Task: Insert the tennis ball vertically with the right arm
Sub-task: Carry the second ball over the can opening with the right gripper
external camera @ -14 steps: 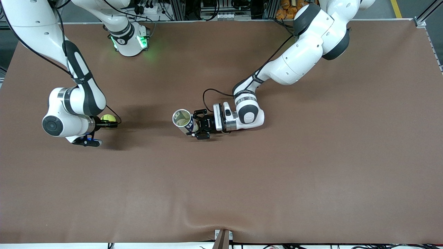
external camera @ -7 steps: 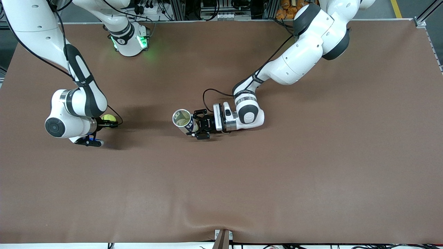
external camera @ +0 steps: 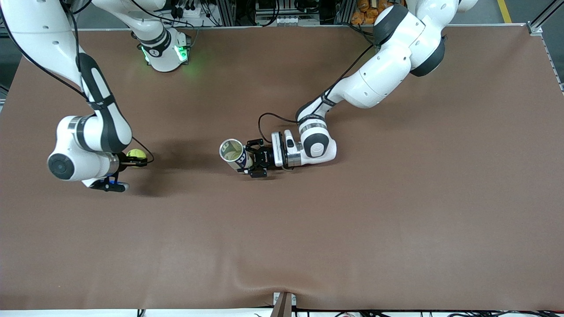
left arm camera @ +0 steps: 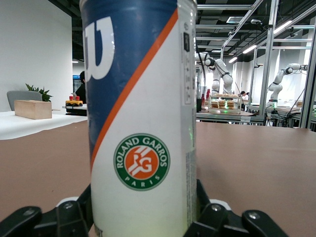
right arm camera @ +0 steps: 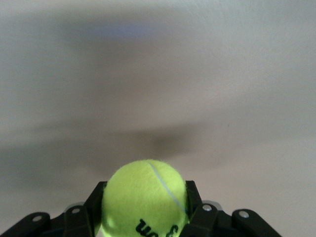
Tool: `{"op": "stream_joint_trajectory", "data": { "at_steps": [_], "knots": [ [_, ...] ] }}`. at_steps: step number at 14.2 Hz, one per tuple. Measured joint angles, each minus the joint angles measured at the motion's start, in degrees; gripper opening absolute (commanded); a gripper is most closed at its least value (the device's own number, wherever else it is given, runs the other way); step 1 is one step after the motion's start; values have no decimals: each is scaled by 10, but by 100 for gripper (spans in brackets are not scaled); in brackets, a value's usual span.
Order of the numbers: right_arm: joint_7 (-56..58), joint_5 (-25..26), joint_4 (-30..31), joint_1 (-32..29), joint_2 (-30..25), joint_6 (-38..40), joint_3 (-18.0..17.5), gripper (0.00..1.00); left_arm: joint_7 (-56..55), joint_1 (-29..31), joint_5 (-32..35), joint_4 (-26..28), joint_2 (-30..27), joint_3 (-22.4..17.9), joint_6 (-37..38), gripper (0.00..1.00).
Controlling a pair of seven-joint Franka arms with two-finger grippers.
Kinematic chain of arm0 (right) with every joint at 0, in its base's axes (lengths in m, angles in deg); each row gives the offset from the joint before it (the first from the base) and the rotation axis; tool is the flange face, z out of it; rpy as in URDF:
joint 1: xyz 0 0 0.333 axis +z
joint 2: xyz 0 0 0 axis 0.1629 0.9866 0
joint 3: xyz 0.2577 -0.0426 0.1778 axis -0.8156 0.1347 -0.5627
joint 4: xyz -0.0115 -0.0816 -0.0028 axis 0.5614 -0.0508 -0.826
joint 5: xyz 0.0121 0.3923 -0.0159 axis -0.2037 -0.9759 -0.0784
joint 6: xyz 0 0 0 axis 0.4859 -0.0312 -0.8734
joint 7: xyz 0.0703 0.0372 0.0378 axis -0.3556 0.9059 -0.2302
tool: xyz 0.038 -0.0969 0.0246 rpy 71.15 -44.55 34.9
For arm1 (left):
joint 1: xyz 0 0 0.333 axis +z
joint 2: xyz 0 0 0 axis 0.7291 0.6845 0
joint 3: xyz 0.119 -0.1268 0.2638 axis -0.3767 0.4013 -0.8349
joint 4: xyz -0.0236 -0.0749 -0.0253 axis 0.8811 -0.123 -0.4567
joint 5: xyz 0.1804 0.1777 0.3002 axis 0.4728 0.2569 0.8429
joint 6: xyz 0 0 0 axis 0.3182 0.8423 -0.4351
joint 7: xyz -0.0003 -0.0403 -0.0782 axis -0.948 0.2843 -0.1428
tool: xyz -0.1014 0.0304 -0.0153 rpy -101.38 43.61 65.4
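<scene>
My right gripper (external camera: 132, 160) is shut on a yellow-green tennis ball (external camera: 136, 153), held low over the brown table toward the right arm's end. In the right wrist view the ball (right arm camera: 145, 197) sits between the black fingers (right arm camera: 193, 193), and the right gripper (right arm camera: 145, 193) grips it on both sides. My left gripper (external camera: 252, 164) is shut on an upright blue-and-white tennis ball can (external camera: 233, 155) at mid table, its open mouth facing up. In the left wrist view the can (left arm camera: 140, 118) fills the space between the fingers of the left gripper (left arm camera: 143, 202).
The brown mat (external camera: 352, 220) covers the table. The right arm's base with a green light (external camera: 165, 53) stands at the table's edge farthest from the front camera. A fold in the mat (external camera: 282, 286) lies at the edge nearest it.
My right arm has shifted slightly toward its own end of the table and its gripper has closed on the ball. The left arm and the can have not moved.
</scene>
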Motion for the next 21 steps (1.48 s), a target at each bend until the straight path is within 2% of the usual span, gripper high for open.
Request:
{"op": "stream_joint_trajectory", "data": {
  "at_steps": [4,8,11,15,18,21],
  "knots": [
    [-81,-26,-113,48,-15,140,-12,38,0,0,0,0,0,0,0,76],
    [-153,-52,-177,122,-19,190,-15,39,0,0,0,0,0,-1,2,76],
    [-215,-92,-197,160,-20,192,-16,40,0,0,0,0,0,-1,2,76],
    [-348,-99,-223,234,-20,184,-17,41,0,0,0,0,1,-1,3,76],
    [-445,-108,-226,290,-20,142,-16,41,0,0,0,0,1,-2,7,76],
    [-490,-118,-226,311,-13,105,-16,41,0,0,0,0,1,-3,8,76]
  ]
}}
